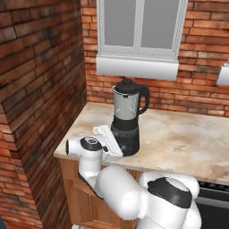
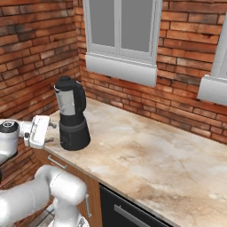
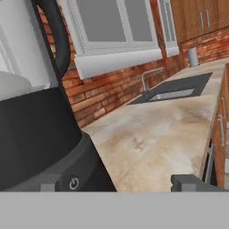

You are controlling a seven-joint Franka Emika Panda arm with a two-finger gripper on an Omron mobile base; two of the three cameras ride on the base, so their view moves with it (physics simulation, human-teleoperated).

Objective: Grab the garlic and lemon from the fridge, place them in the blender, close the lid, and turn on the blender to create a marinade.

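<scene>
The end effector stands open with nothing between its fingers, low at the blender. The blender's black base lies just left of it, lid on the jar above. The counter stretches ahead.

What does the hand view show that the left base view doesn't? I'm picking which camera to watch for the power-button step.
Hand view alone: the power symbol on the blender's base, a sink with its faucet farther down the counter, and wooden cabinets. Left base view alone: the lid sitting on the jar, and the robot's arm with the pincer at the base. Both: the blender, the marble counter, brick wall and window.
</scene>
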